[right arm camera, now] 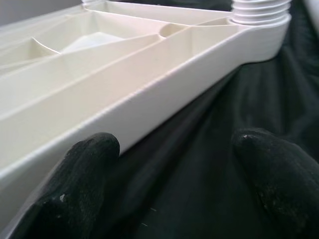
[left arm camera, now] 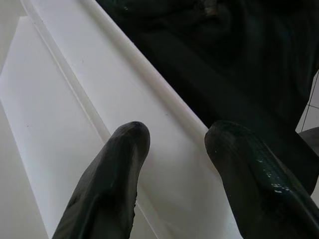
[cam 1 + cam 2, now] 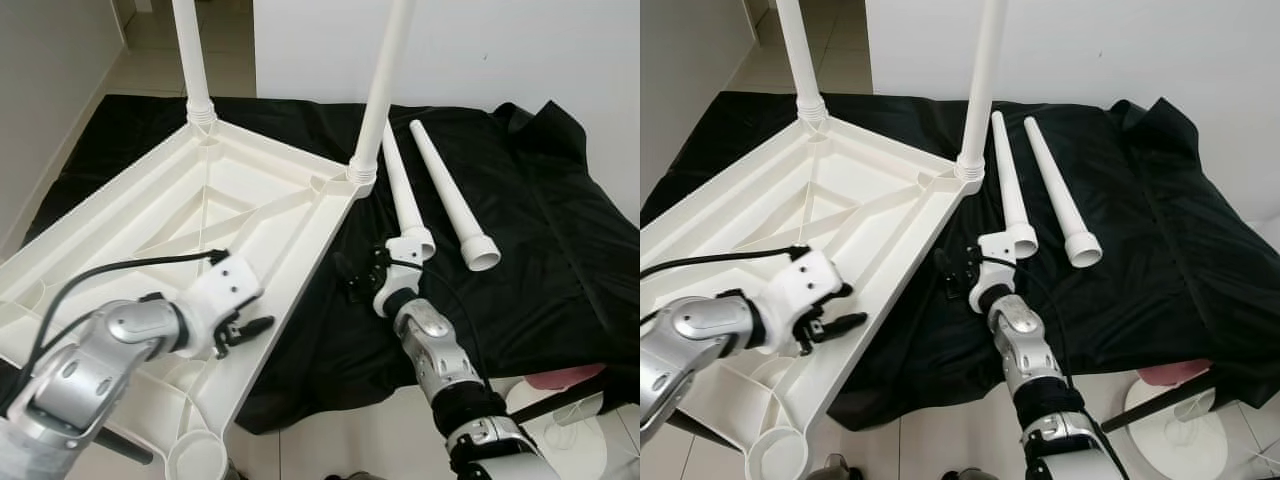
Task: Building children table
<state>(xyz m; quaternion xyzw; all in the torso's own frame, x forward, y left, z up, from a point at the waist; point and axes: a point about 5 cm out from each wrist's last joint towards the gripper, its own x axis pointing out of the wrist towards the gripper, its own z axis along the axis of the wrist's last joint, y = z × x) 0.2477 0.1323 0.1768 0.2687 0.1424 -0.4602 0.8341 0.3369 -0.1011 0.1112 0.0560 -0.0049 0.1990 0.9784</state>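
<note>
The white table top (image 3: 150, 215) lies upside down on a black cloth (image 3: 540, 240). Two white legs (image 3: 192, 60) (image 3: 385, 80) stand upright, screwed into its far corners. To the right, two loose legs (image 3: 402, 185) (image 3: 450, 200) lie side by side on the cloth. My left gripper (image 3: 250, 332) is open over the table's near right rim (image 2: 149, 84), with nothing between its fingers (image 2: 109, 184). My right gripper (image 3: 352, 280) is open low over the cloth, just beside the table's right edge (image 1: 149, 94) and near the wide end of the closer loose leg.
An empty round leg socket (image 3: 198, 455) sits at the table's near corner, over the tiled floor. A white wall (image 3: 520, 50) stands behind the cloth. At the bottom right are a white round base (image 3: 575, 445) and a pink object (image 3: 562, 378).
</note>
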